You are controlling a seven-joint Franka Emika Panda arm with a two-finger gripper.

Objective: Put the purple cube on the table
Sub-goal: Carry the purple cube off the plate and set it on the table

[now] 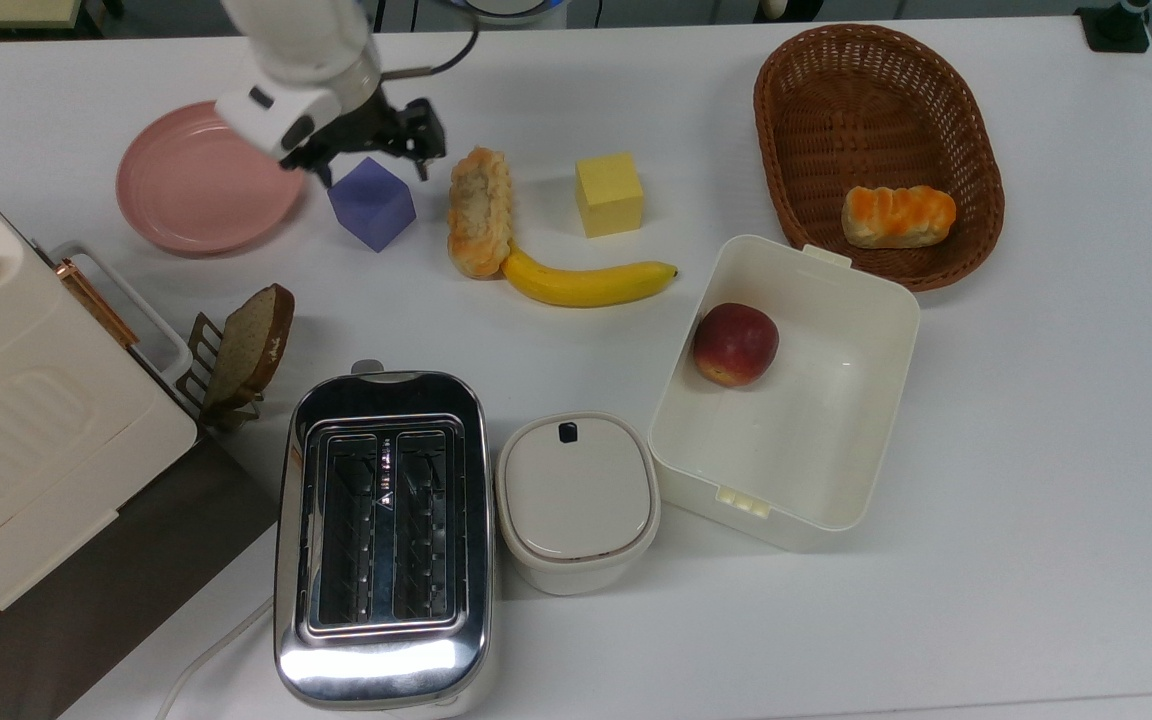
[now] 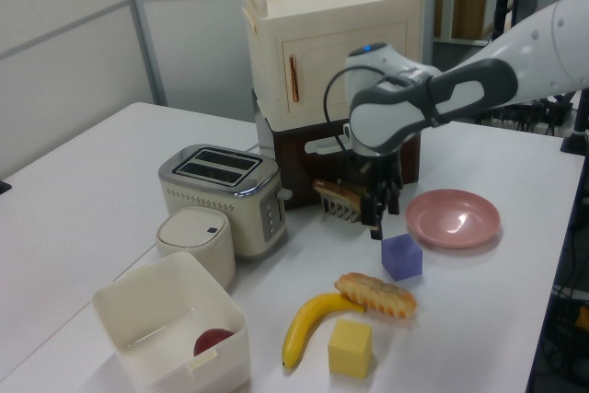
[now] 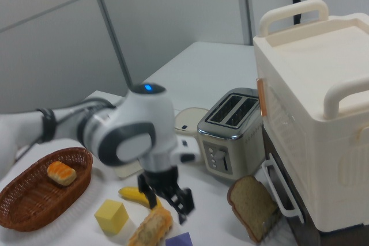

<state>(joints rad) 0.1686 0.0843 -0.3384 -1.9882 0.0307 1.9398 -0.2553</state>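
bright, even light – soft shadows, glare on the toaster (arm slightly blurred).

the purple cube sits flat on the white table.
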